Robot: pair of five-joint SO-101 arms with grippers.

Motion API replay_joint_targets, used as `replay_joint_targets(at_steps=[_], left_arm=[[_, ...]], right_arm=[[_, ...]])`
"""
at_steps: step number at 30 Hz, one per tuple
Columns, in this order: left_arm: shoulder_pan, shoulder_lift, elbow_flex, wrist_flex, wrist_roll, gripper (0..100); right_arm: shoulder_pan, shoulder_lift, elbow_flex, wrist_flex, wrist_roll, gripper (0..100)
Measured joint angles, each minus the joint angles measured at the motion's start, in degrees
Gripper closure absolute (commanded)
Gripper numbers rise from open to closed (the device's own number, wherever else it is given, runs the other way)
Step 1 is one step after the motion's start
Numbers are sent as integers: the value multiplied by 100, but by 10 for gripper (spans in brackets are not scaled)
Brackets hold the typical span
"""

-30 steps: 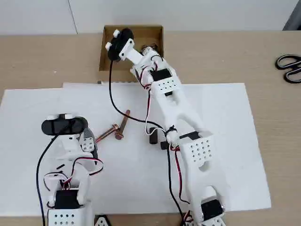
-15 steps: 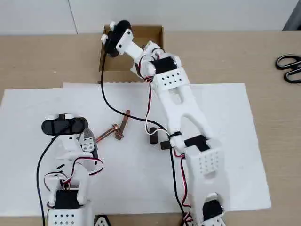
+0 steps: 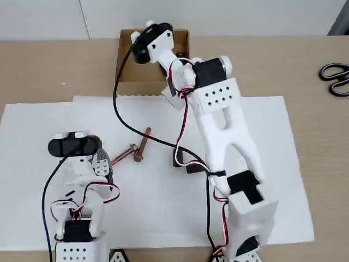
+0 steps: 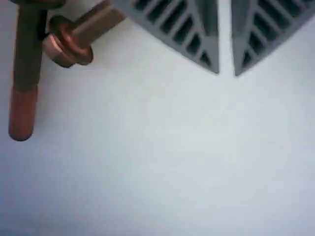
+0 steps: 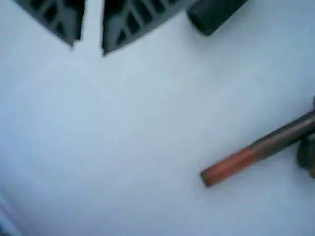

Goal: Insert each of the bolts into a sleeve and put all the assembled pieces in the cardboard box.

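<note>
Two copper bolts (image 3: 143,143) (image 3: 124,154) lie crossed on the white paper, left of centre. Two black sleeves (image 3: 178,160) (image 3: 192,168) rest beside them, partly under the right arm's cable. My left gripper (image 3: 103,164) (image 4: 226,73) sits low over the paper just beside the bolts (image 4: 69,44), shut and holding nothing. My right gripper (image 3: 170,90) (image 5: 88,49) hangs at the near edge of the cardboard box (image 3: 125,60), shut and empty. Its wrist view looks down on a bolt's tip (image 5: 231,166) and a dark sleeve (image 5: 214,14).
The white paper sheet (image 3: 49,120) covers most of the wooden table. Scissors (image 3: 335,76) lie at the far right edge. The right arm (image 3: 223,131) stretches diagonally across the paper's middle, its black cable trailing over the bolts' area.
The right arm's wrist and forearm have swung to the right along the box's near side. The left arm, bolts and sleeves have stayed put.
</note>
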Motion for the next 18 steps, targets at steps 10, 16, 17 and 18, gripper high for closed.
replay_joint_targets(at_steps=[10, 16, 17, 18], left_arm=[[0, 0, 0, 0, 0, 994], [-149, 0, 0, 0, 0, 994], [-202, 0, 0, 0, 0, 994], [-255, 0, 0, 0, 0, 994]], right_arm=[[-70, -1160, 879, 264, -1222, 962], [-668, -2576, 2655, 264, -2136, 959], [-774, -2708, 2910, 264, -2295, 958], [-862, -2778, 3156, 264, -2470, 958]])
